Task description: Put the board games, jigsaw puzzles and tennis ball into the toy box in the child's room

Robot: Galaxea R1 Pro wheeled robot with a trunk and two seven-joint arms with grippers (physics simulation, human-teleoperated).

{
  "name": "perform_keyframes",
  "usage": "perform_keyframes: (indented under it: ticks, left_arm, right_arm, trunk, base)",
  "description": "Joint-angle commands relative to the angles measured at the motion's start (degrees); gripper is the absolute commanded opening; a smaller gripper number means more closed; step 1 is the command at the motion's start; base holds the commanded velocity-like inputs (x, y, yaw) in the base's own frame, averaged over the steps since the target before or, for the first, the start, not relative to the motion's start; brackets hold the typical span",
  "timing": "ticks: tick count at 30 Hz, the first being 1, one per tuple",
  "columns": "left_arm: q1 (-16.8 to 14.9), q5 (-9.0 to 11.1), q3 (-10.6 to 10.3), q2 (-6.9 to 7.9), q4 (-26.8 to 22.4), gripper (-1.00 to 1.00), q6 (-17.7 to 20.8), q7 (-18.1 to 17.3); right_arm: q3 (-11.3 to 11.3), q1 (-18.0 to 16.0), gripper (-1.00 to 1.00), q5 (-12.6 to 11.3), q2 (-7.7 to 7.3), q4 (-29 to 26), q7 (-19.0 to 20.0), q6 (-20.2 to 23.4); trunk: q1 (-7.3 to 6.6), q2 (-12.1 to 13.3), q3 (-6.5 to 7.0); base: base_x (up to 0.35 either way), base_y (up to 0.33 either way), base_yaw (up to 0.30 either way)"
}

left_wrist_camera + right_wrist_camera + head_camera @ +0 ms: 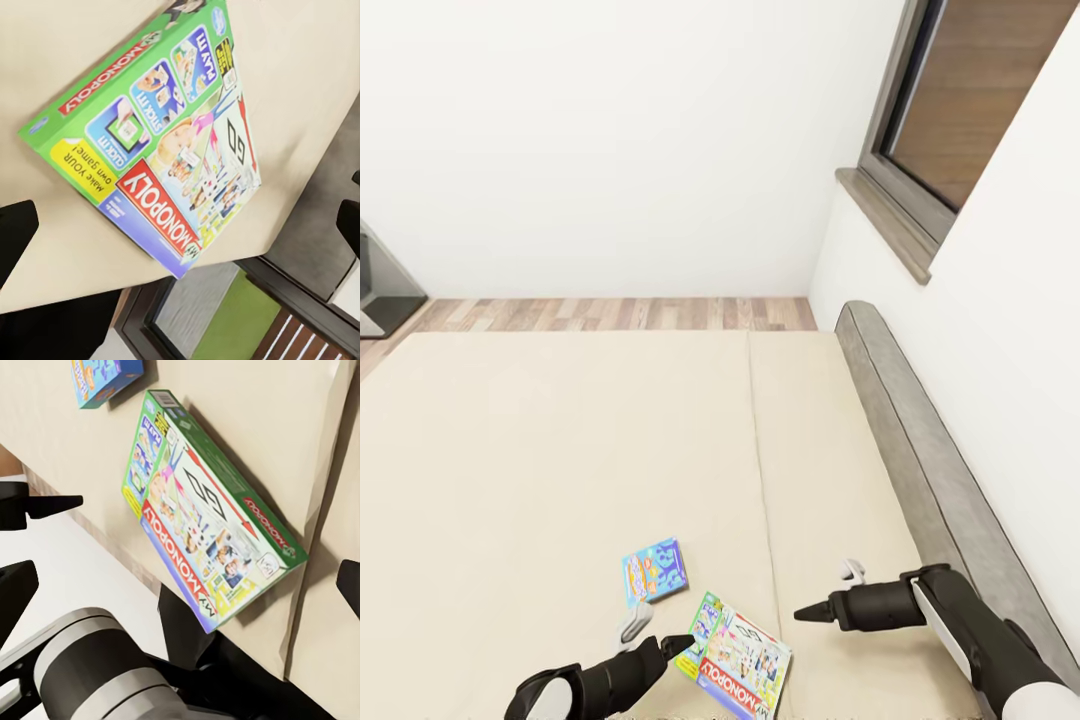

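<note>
Monopoly box [741, 653] lies flat on the beige bed [560, 450], near the bed's front edge, btwn the two arms; green sides, red banner reading "MONOPOLY" in white on the lid, same word in red strip on the long green side [112, 71]; left wrist view also reads "Make YOUR own game!" on a yellow patch, plus "STICK IT" and "CLICK IT" on blue panels; other small print too blurred to read; 2nd board game [655, 571], smaller, blue w/ orange lettering I can't make out, lies just beyond the Monopoly box on the same bed, apart from it; grey headboard [930, 470] runs along the bed's right side under a window [960, 100]; left gripper [660, 635] sits at the Monopoly box's left corner, fingers apart, dark fingertip [678, 645] just beside the box edge, contact can't tell; right gripper [830, 595] hovers to the right of the box, fingers apart, holding nothing.
</note>
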Motion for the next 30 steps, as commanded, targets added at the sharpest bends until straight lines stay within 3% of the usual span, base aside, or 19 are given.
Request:
perform_keyframes:
  ticks: [1,30]
  left_arm:
    - [-0.1,0.0,0.0,0.04,0.0,1.0,0.1,-0.1]
    - [-1.2,-0.2,0.0,1.01,0.2,1.0,-0.3,-1.3]
  right_arm:
    - [0.2,-0.1,1.0,-0.6,-0.07,0.0,-0.2,0.5]
    - [0.1,-0.6,1.0,-0.6,-0.22,0.0,-0.3,0.4]
  trunk:
    - [0.0,0.0,-0.13]
    - [0.0,0.0,-2.83]
  base:
    - [0.0,0.0,0.0]
    - [0.0,0.0,0.0]
